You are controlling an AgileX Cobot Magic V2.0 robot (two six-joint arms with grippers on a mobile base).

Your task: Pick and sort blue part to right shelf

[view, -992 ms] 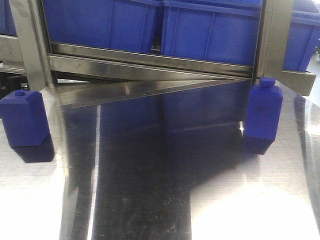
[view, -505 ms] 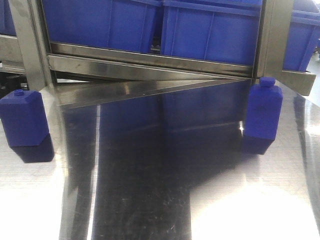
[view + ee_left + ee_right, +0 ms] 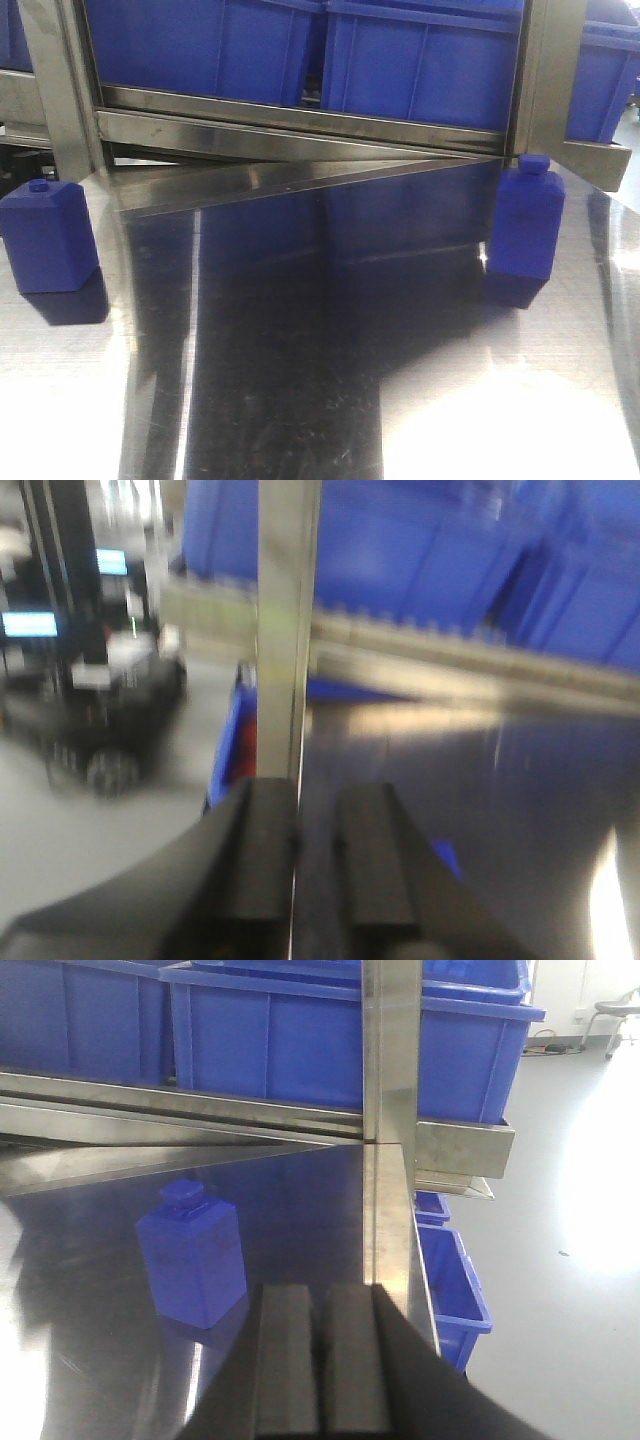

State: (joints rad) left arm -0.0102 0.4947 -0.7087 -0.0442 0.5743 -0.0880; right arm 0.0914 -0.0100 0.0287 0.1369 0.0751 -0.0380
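Note:
Two blue parts, blocky with small caps, stand upright on the steel table: one at the left and one at the right by the shelf post. The right one also shows in the right wrist view. The right shelf's metal front rail carries large blue bins behind the table. My right gripper is shut and empty, to the right of that part and nearer than it. My left gripper shows a narrow gap and holds nothing; its view is blurred. Neither gripper shows in the front view.
An upright steel shelf post stands just ahead of my right gripper, another ahead of my left. Small blue bins sit low past the table's right edge. A dark wheeled cart stands on the floor beyond the table's left edge.

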